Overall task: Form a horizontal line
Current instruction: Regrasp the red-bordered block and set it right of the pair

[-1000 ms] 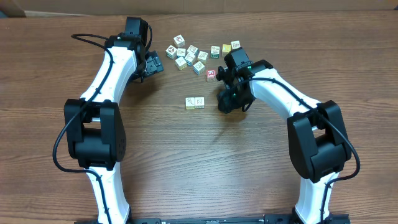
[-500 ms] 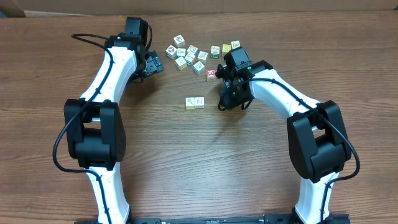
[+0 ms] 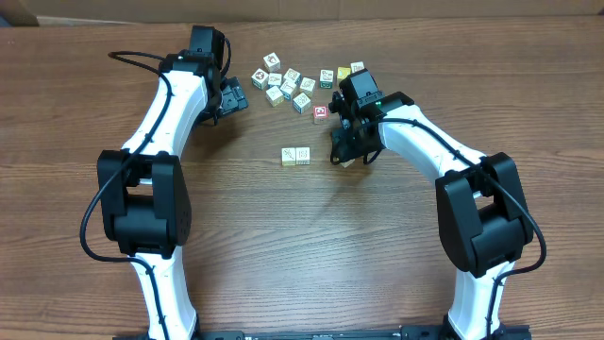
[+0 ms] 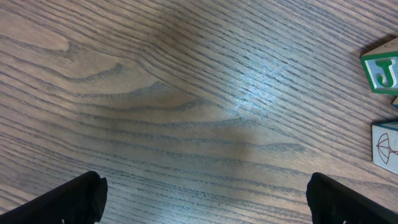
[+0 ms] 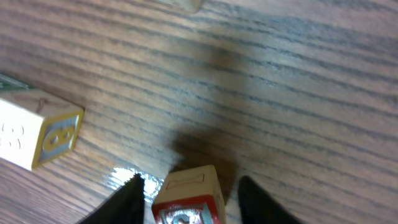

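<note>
The horizontal line is a short row of two touching cubes, pale yellow (image 3: 289, 156) and cream (image 3: 303, 155), at the table's middle. My right gripper (image 3: 347, 151) stands just right of this row. In the right wrist view its fingers (image 5: 130, 199) stand on either side of a whitish cube with a red-trimmed face (image 5: 189, 199), with a small gap on each side. This cube also shows at the gripper's tip in the overhead view (image 3: 348, 161). A red-faced cube (image 3: 321, 113) lies alone further back. My left gripper (image 3: 234, 99) is open and empty.
A loose cluster of several small picture cubes (image 3: 293, 85) lies at the back, between the two arms. The left wrist view shows a green J cube (image 4: 380, 71) and an umbrella cube (image 4: 385, 143) at its right edge. A cream, yellow-trimmed cube (image 5: 37, 127) lies left of the right gripper (image 5: 191, 180).
My right gripper has drifted slightly back, and the red-trimmed cube now shows at its tip in the overhead view. The left arm has not moved.
</note>
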Controlling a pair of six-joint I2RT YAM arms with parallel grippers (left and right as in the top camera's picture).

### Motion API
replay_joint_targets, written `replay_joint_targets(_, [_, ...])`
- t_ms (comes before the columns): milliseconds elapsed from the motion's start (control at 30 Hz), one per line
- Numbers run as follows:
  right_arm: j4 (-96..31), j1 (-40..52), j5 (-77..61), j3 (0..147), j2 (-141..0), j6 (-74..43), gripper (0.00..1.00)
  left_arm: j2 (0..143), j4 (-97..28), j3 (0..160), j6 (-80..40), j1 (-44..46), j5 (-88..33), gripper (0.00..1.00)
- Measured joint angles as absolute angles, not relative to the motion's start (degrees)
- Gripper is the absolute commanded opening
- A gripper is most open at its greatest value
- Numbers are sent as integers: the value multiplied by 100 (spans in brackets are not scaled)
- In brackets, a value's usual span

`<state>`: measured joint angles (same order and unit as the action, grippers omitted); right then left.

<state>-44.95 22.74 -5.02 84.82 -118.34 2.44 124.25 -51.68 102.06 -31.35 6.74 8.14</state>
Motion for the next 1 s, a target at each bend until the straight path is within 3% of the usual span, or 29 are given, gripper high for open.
replay_joint_targets(167, [-4766,2276,-491,8482,-11834,183,50,12425,-5168,10206,-3135,674,814,100])
replay_joint_targets(333, [-4908,2276,-484,8477,-11834,141,33,12425,-5170,10206,-3135,674,814,100])
replay_joint_targets(1000, [-4077,2276,-779,8477,-11834,-491,33,12425,-5170,10206,-3135,676,814,100])
